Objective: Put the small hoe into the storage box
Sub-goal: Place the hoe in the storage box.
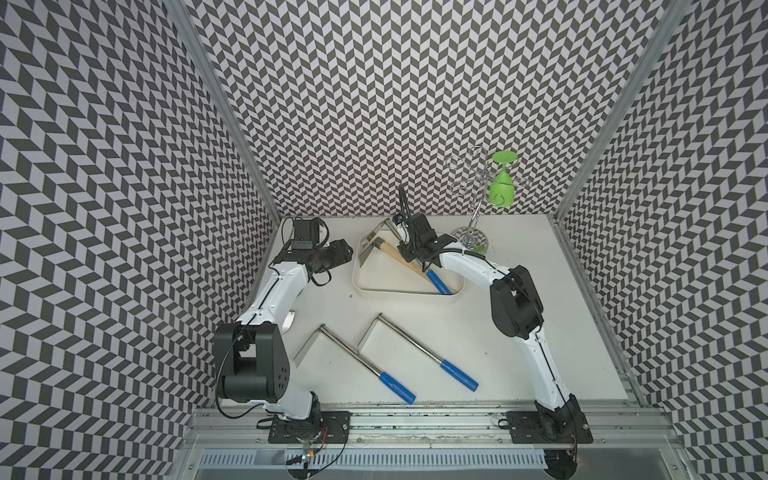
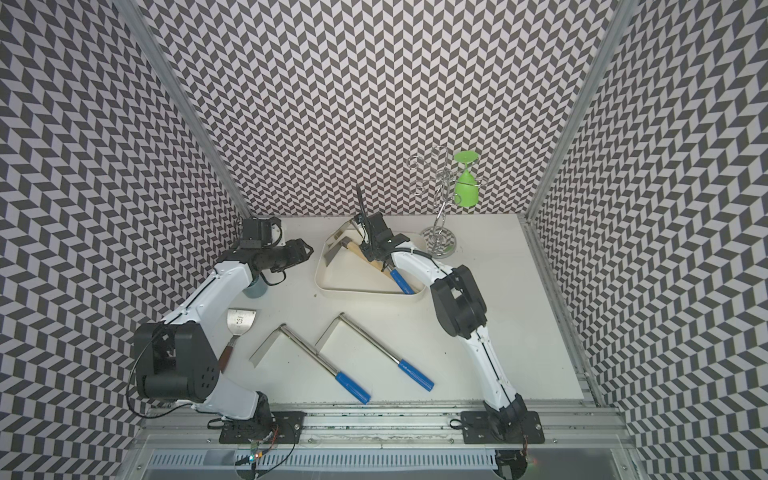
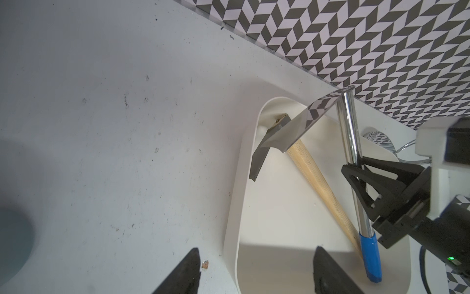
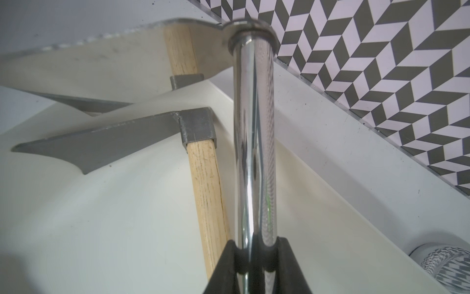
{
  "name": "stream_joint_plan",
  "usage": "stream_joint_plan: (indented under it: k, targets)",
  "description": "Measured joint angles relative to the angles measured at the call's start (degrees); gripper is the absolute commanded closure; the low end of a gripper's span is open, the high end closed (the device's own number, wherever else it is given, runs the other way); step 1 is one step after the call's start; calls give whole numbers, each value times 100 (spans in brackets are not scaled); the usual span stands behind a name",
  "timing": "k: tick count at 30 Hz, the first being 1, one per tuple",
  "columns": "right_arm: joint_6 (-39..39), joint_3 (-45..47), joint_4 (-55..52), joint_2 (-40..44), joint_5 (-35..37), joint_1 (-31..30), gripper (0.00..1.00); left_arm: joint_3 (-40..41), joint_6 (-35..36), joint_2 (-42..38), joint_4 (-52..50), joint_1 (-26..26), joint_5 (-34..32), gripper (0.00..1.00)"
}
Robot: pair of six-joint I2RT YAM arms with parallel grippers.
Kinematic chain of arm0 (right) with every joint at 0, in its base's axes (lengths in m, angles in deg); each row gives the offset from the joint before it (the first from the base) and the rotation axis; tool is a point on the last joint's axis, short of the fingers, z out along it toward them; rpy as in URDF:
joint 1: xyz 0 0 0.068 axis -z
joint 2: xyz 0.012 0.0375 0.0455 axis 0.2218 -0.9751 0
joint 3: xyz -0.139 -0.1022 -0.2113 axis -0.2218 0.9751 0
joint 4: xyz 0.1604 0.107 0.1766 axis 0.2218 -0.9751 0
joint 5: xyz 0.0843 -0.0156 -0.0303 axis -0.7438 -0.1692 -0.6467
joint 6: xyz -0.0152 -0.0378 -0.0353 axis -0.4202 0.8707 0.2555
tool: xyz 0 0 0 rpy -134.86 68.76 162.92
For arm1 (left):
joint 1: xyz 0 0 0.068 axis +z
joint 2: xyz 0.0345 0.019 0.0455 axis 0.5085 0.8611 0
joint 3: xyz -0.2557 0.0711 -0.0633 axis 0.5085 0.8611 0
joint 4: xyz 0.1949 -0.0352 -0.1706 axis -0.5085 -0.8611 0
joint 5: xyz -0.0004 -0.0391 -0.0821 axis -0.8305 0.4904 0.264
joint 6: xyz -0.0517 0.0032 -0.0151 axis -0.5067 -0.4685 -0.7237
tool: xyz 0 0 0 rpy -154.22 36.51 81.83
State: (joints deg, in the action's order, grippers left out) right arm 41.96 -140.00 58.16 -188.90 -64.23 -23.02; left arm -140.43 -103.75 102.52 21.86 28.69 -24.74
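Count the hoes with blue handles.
3. Two hoes lie side by side on the table, on the robot's side of the box. The third hoe is inside the box, held by the right gripper. The left arm hides some table.

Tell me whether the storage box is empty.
No: a wooden-handled hoe lies inside the storage box, beside the chrome hoe.

The left arm [image 1: 274, 291] hides all but a sliver of the scraper [image 1: 289, 328] in a top view, and part of the cup [image 2: 254, 289]. In the left wrist view the fingers [image 3: 187, 272] of the left gripper [image 3: 255, 258] run off the frame's edge.
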Motion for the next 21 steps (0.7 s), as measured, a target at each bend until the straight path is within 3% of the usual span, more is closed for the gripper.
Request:
stream_joint_plan:
  k: [21]
  targets:
    - [-48,-101,-94,-153,337,-37,100,48,0,0,7,39,81,29]
